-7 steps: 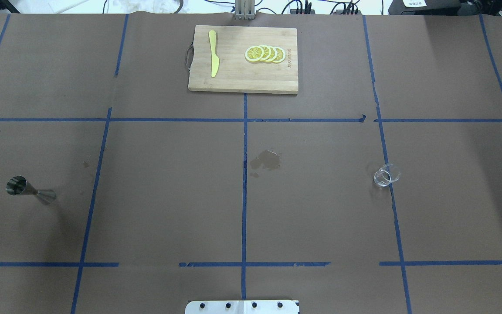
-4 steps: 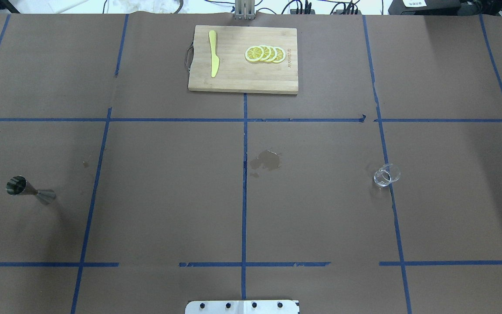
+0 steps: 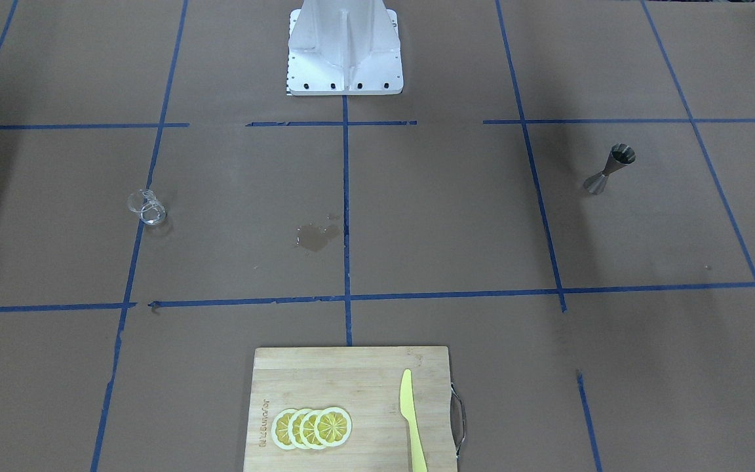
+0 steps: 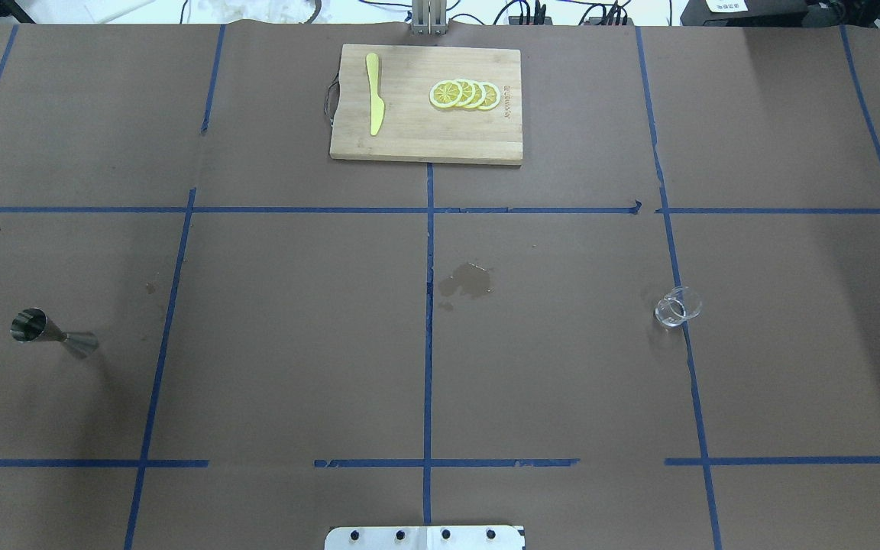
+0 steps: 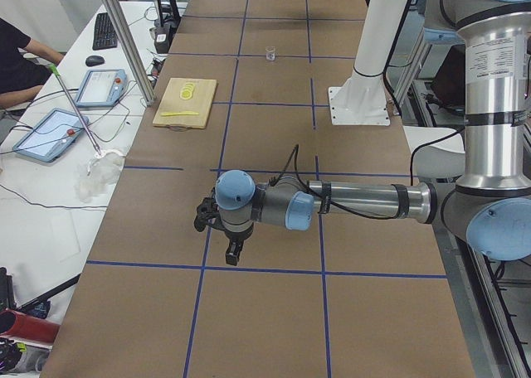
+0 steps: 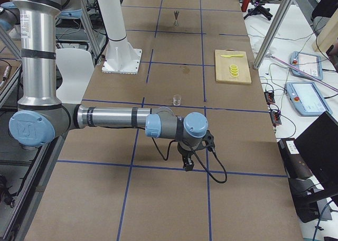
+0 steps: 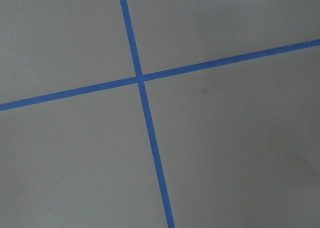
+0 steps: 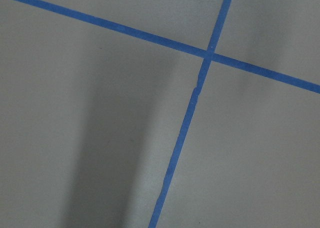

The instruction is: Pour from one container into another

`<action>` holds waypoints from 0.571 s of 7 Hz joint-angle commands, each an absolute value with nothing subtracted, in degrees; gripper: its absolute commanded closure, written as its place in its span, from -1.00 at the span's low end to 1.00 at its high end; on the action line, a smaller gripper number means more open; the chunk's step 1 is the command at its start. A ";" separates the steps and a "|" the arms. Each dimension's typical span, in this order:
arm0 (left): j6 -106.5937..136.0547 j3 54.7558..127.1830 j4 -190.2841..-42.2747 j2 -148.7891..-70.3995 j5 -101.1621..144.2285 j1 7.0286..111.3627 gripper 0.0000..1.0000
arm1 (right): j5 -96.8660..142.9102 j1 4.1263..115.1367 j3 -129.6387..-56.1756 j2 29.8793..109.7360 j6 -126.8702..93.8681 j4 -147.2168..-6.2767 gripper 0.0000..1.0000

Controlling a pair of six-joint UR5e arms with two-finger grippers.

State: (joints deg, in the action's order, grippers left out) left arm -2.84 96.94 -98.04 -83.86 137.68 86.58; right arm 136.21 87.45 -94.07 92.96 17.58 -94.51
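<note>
The clear glass cup [image 4: 677, 307] stands upright on the table's right half; it also shows in the front view [image 3: 146, 208] and the side view [image 6: 177, 99]. The steel jigger [image 4: 50, 332] stands on the far left [image 3: 608, 170]. Neither gripper is near them. My left gripper [image 5: 232, 249] hangs well above the table's left end, and my right gripper [image 6: 186, 164] hangs over the right end. Both show only in the side views, so I cannot tell whether they are open or shut. The wrist views show only brown paper and blue tape.
A wooden cutting board [image 4: 409, 137] lies at the far middle with a yellow knife [image 4: 373, 92] and lemon slices [image 4: 464, 95]. A dark wet stain [image 4: 467, 280] marks the paper at the centre. The robot's base [image 3: 345, 46] stands at the near edge.
</note>
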 commanded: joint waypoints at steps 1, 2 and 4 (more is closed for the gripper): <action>-2.20 96.51 -97.91 -83.93 134.33 86.57 -1.00 | 136.23 87.45 -93.78 92.99 17.14 -94.57 -1.00; 0.67 96.50 -97.74 -84.02 132.30 86.49 -1.00 | 136.23 87.45 -93.78 92.99 16.44 -94.57 -1.00; 5.01 96.94 -97.82 -83.50 132.19 86.57 -1.00 | 136.23 87.45 -93.78 92.99 16.17 -94.57 -1.00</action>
